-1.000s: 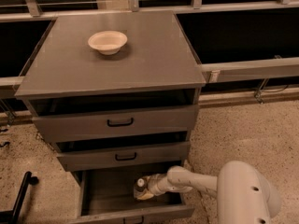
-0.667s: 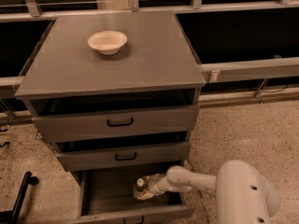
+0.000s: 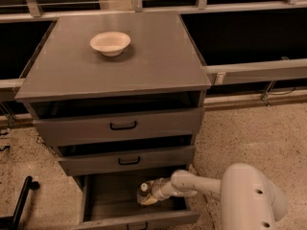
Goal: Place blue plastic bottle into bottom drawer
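On the grey bench a cream bowl stood alone. Below it, the bottom drawer was pulled open. The blue plastic bottle stood roughly upright inside, near the middle of the floor, with its white cap up. The hand was in the drawer, right against the bottle, but I could not tell if it was closed on it. Such a bottle is probably light, thin-walled and smooth, so it may dent or slip. The middle of its body seems the best hold. No writing could be read.
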You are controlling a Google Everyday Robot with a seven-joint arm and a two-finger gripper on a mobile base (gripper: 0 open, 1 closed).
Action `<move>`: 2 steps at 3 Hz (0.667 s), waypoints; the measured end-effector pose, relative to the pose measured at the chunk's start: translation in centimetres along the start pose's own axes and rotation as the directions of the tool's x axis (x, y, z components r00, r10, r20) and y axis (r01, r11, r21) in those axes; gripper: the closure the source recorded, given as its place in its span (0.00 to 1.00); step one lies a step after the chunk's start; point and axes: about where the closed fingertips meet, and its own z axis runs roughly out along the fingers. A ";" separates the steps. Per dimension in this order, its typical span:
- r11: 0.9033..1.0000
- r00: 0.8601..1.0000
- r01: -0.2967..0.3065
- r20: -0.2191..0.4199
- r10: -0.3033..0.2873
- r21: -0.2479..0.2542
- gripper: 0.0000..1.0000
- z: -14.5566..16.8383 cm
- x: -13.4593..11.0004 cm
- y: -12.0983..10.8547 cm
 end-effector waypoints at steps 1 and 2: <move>1.000 1.000 0.000 0.000 0.000 0.000 0.43 0.0 0.0 0.0; 1.000 1.000 0.000 0.000 0.000 0.000 0.20 0.0 0.0 0.0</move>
